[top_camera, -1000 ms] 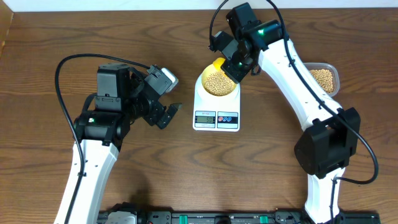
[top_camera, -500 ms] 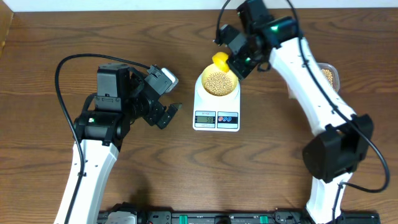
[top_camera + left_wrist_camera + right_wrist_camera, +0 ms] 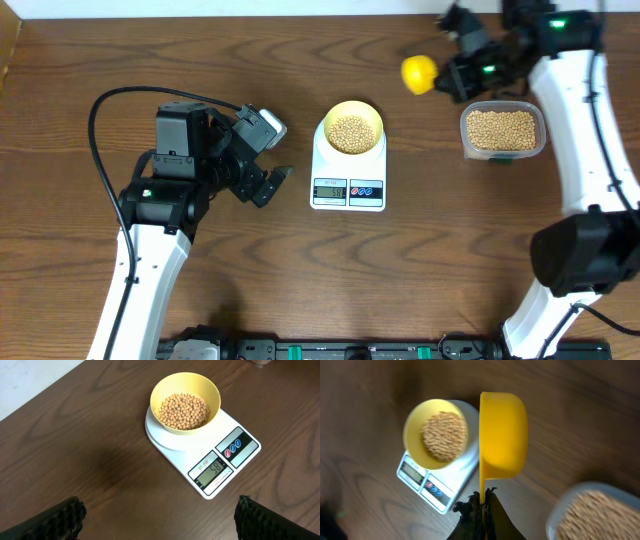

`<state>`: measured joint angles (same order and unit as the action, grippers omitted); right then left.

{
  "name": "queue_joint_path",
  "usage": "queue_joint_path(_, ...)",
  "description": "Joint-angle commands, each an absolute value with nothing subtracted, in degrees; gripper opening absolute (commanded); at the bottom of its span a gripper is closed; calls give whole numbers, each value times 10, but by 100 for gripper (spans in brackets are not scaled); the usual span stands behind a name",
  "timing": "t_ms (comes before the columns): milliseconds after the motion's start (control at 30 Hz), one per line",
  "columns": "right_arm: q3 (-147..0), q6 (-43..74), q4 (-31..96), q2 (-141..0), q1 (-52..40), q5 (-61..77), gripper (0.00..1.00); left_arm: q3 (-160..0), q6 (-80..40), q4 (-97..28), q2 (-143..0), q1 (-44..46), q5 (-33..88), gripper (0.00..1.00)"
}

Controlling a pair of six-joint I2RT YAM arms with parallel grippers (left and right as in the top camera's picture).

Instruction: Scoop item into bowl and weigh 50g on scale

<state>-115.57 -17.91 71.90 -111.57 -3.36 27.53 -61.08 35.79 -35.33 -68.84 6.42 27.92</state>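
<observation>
Overhead: our right gripper [image 3: 452,77] pinches the yellow scoop [image 3: 418,73] by its handle, cup toward the bowl [image 3: 350,104]. That bowl, w/ beans [image 3: 350,132], sits on the scale [image 3: 347,190], well off to our left; tub [image 3: 503,155] just beside; left gripper [image 3: 277,183] gapes, nearer the scale.

Bowl [image 3: 352,106] of beans [image 3: 350,133] on scale [image 3: 347,191]

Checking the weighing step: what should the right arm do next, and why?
Probably bring the scoop, held in the right gripper, over to the bowl and lift out a few beans: the scale seems to read 58, above 50.
</observation>
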Motion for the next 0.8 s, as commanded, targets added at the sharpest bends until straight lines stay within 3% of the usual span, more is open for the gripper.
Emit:
queue_joint_path(0,-1170,-168,729,-1091,-13,319,1,-604,351,-351,-686,61,275,97)
queue_joint_path(400,-1164,-250,710,-1095,-81,348,1,-604,351,-351,-686,61,275,97)
queue_joint_path(767,-1163,-311,670,-1104,-149,234,1,-604,351,-352,-686,61,275,97)
